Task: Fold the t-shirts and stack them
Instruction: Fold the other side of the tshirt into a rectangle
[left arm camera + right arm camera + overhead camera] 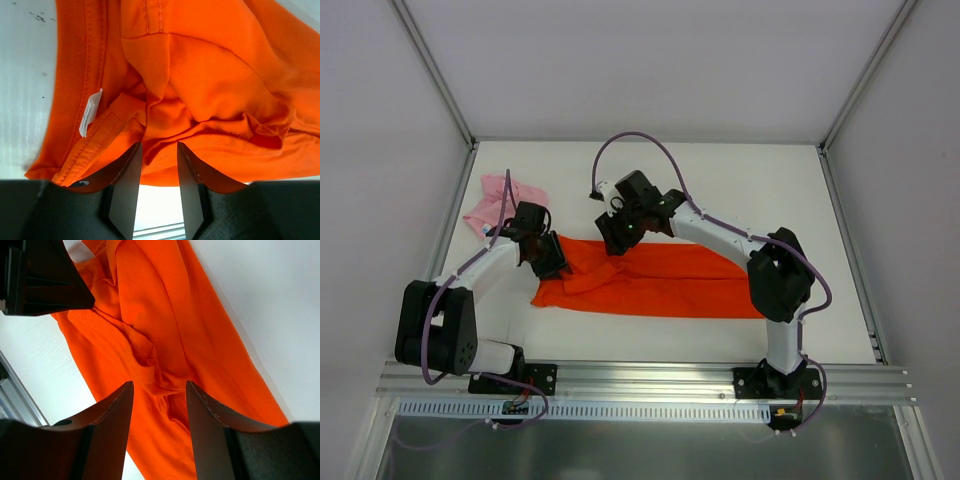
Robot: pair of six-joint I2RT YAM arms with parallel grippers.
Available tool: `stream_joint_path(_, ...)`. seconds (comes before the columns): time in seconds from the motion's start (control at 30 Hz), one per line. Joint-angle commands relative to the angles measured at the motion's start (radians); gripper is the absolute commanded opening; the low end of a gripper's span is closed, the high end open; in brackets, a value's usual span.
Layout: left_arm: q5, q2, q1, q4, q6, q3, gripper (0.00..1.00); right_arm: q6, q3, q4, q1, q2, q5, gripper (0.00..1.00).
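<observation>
The orange-red t-shirt (660, 285) lies as a long, narrow, rumpled band across the middle of the table. My left gripper (552, 265) is at its left end, near the collar and the white label (90, 112). Its fingers (127, 175) stand apart with a bunched fold of the orange shirt (215, 75) between the tips (159, 150). My right gripper (615, 243) hangs over the band's far edge, left of centre. It is open (160, 387), straddling a puckered fold of the orange cloth (165, 315). The pale pink t-shirt (498, 205) lies crumpled at the back left.
The white table (750, 190) is boxed in by pale walls at the left, right and back. A metal rail (640, 378) with both arm bases runs along the near edge. A black part of the other arm (40, 275) shows at the top left of the right wrist view.
</observation>
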Motion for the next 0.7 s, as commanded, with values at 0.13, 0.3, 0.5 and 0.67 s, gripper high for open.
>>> stream_joint_path(0.13, -0.037, 0.0, -0.023, 0.005, -0.012, 0.009, 0.33, -0.023, 0.069, 0.004, 0.007, 0.008, -0.01, 0.5)
stream_joint_path(0.3, -0.046, -0.02, -0.032, -0.029, -0.012, -0.001, 0.33, -0.017, 0.08, 0.001, 0.007, 0.017, -0.018, 0.49)
stream_joint_path(0.5, -0.038, -0.047, -0.035, -0.032, -0.014, -0.027, 0.31, -0.014, 0.079, 0.001, 0.007, 0.027, -0.03, 0.49)
stream_joint_path(0.67, -0.038, -0.044, -0.036, -0.044, -0.012, -0.03, 0.28, -0.011, 0.082, -0.005, 0.013, 0.048, -0.033, 0.49)
